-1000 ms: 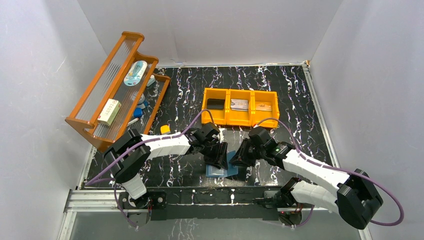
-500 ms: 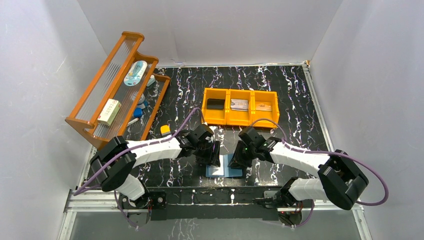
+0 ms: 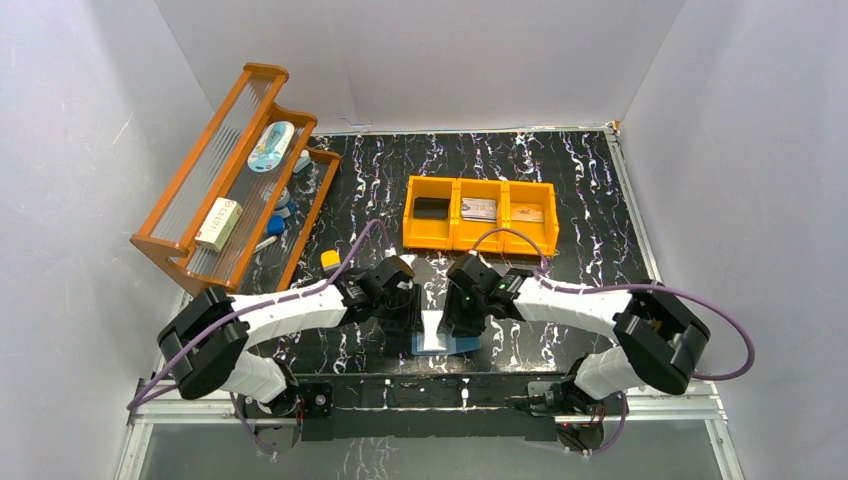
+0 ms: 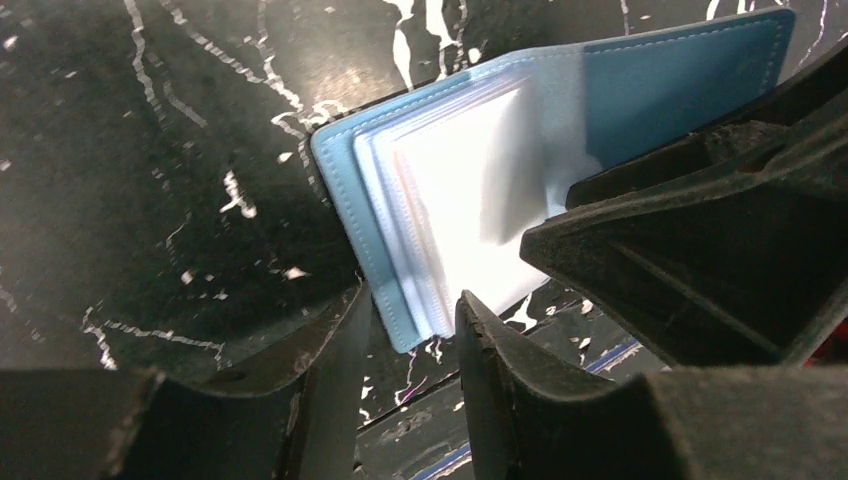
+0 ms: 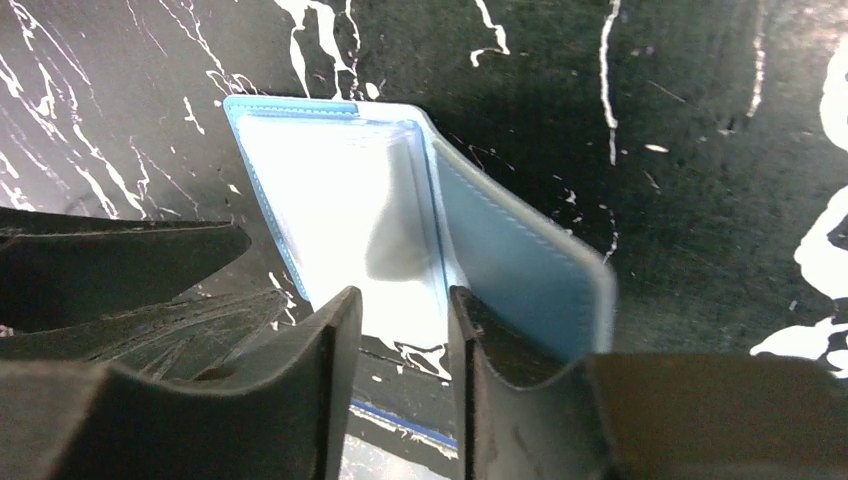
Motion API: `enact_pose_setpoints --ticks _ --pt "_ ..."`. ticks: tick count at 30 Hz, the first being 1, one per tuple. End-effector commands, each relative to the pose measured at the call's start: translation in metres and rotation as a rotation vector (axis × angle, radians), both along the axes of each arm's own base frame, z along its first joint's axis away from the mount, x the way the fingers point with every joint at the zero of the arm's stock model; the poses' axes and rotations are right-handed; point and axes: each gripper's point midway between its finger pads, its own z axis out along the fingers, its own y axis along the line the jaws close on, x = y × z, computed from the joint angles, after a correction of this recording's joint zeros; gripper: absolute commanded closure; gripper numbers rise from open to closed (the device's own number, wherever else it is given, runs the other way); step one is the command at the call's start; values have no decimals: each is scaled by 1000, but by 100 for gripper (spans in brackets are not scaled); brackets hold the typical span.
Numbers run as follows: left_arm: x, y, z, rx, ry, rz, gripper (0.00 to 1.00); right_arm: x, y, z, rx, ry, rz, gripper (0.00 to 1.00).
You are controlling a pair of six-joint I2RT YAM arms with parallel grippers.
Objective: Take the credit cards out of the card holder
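- Card holder (image 5: 330, 200): teal-blue bifold with a soft stitched cover and rounded corners. It lies opened on the desk (image 3: 380, 190), close to the near edge and about midway between the two arm bases.
- Axis: the opened holder's long side runs left–right and its fold runs near–far. The left half lies flat, inner face up. The right cover appears tilted up along the fold.
- Inside: paler blue lining and a stack of thin glossy clear leaves, glaring white under the light. Cannot tell whether any card sits in them.
- Left claw (image 4: 410, 325): matte black moulded fingers parted by a narrow gap, low over the holder's left edge. One corner of the holder shows in the gap; nothing is clamped.
- Right claw (image 5: 405, 310): same build, also with a narrow gap, over the inner leaves beside the raised cover. It grips nothing that can be seen. The two claws stand just beside each other.
- Desk surface: glossy black with white marble-like veins.
- Yellow-orange block (image 3: 330, 259): small, left of the claws and a little farther back.
- Orange bin (image 3: 480, 240): hard plastic, three compartments in a left–right row at mid-desk.
  - Left compartment: a flat black object (image 3: 431, 207).
  - Middle compartment: a greyish card (image 3: 479, 210), lying flat.
  - Right compartment: a tan card (image 3: 527, 213), lying flat.
- Wooden rack (image 3: 160, 243): far left, an orange-brown stepped frame with ribbed clear panels, set diagonally, with small items on its shelves.
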Motion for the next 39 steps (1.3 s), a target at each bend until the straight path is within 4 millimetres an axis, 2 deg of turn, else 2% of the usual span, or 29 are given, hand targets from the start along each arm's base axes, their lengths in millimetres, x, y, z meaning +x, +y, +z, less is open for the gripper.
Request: enact_pose_setpoints --ticks 1,8,15,19,21,24,26,28,30,31,35,39 --pt "6 23 10 28 -56 110 65 6 10 7 -55 -66 14 47" --pt "9 61 17 59 -126 250 63 1 13 -1 -194 -103 40 27" --pt "7 76 25 34 -157 308 61 0 2 -13 -354 -114 32 27" --pt "6 74 27 22 -154 301 60 -2 11 -11 -299 -113 40 34" --pt "7 69 30 9 -154 280 60 -4 22 -7 -216 -117 55 34" --pt "5 48 36 -43 -141 188 59 -9 38 6 17 -87 60 33" --pt "4 33 42 -86 -131 129 58 -10 34 3 119 -50 32 33" --pt "2 9 55 -176 -120 48 56 -10 34 9 247 -30 3 35" --pt "2 -6 63 -236 -115 12 55 -11 31 9 302 -5 -31 36" --pt "0 -21 71 -286 -96 -25 55 -13 27 6 337 7 -56 36" --pt "-1 -29 68 -283 -67 -58 54 -13 26 7 356 7 -68 36" --pt "-1 -25 47 -210 0 -8 55 -12 25 7 365 5 -74 37"
